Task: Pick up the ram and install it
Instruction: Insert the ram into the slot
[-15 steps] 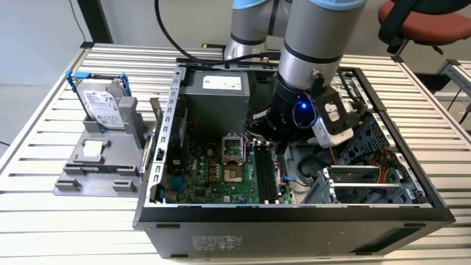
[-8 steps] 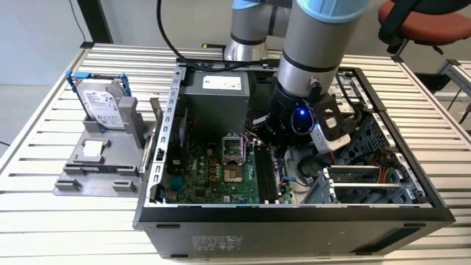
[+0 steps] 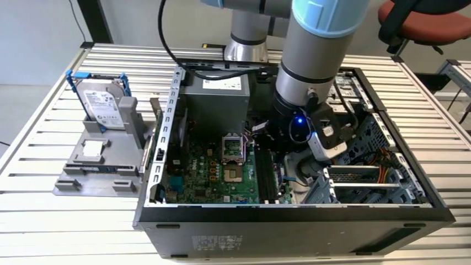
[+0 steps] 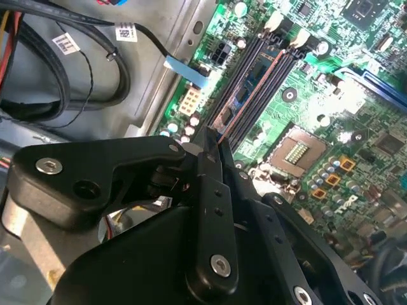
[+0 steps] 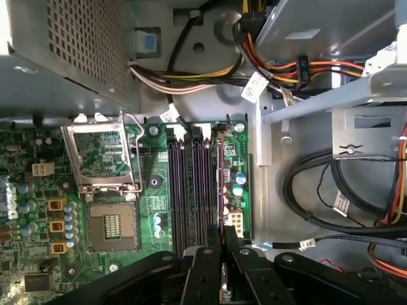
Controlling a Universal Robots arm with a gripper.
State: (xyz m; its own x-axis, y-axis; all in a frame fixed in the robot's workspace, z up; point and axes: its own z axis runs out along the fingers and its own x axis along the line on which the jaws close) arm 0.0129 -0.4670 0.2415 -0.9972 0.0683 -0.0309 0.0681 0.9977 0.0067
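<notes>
Slatted table; in both wrist views the pincer clamps the slotted ram.

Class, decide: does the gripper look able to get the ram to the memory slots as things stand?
Likely yes. The gripper holds the ram lined up along the memory slots, and no cables cross them; the cables lie beside the motherboard.

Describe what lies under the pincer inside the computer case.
The ram, edge-on along the black memory slots of the green motherboard. The pincer hides the part it grips.
</notes>
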